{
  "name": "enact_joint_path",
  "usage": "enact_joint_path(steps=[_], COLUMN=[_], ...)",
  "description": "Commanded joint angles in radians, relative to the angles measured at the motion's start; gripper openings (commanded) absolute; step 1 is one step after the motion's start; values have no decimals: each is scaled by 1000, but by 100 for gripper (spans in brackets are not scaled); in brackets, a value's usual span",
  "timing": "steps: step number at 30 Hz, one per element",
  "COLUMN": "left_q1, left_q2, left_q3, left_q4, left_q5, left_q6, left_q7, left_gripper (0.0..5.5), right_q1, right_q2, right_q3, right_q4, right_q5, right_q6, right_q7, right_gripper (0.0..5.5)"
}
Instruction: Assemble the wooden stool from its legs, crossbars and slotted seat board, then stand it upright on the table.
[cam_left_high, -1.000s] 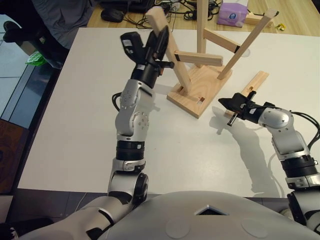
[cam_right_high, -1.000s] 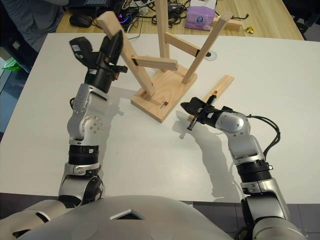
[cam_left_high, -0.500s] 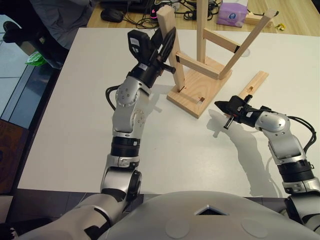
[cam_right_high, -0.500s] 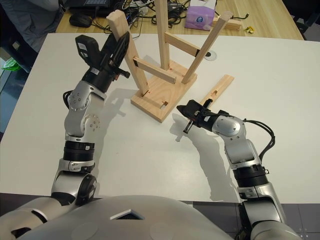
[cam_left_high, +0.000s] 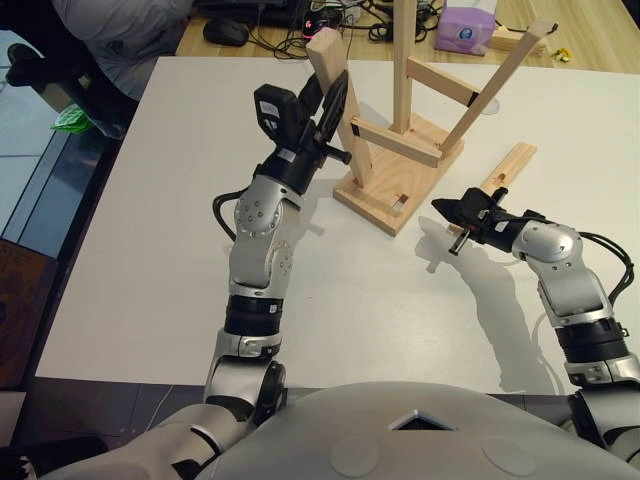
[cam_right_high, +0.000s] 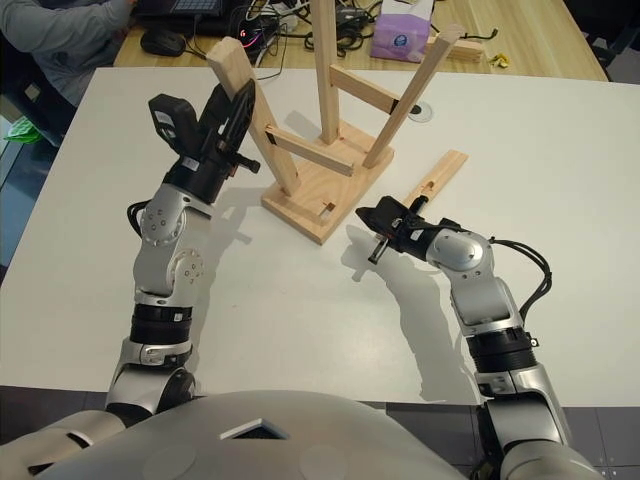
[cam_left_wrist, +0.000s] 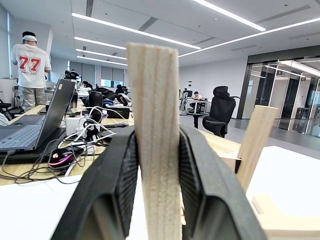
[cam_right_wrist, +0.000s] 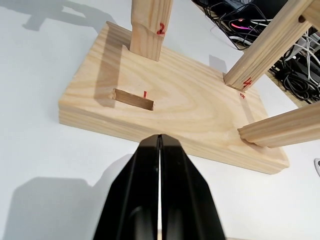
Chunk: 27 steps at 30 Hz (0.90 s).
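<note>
1. White table (cam_left_high: 150, 250), the largest item. Behind it we note a wooden desk (cam_left_high: 590, 30) with cables, a mouse (cam_left_high: 222, 30) and a purple tissue box (cam_left_high: 468, 25).
2. Seat board (cam_right_wrist: 190, 107), lying flat at the table's far middle with legs pointing up. One open slot (cam_right_wrist: 134, 98) is on its near side.
3. Leg (cam_left_wrist: 152, 100), tilted, its foot at the board's left corner. The left gripper (cam_left_high: 322, 98) pinches its upper part, a finger pressed on each face.
4. Loose leg (cam_left_high: 510, 165), flat on the table right of the board.
5. Right gripper (cam_right_wrist: 160, 145), fingers pressed together and holding nothing. It is low over the table, just off the board's near edge and pointing at the slot.
</note>
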Motion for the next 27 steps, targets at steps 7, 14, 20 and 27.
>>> enact_joint_path(steps=[7,14,20,27], left_q1=[-8,-40,-37,31], left_q2=[27,38,45,59], left_q3=[24,43,35,-47], left_q4=[68,90,101,57], left_q5=[22,24,1,-15], left_q6=[-26,-58,-70,30], left_q7=[-15,-33,-86,-180], left_gripper=[102,102,102,102], right_q1=[-5,-11,-7,-14], right_q2=[3,8,9,18], right_q3=[-3,1,-2,-8], right_q4=[11,15,12,13], right_q5=[11,11,14,21], right_q6=[0,-2,1,8], right_q7=[-5,-5,-4,-16], right_gripper=[0,0,0,0])
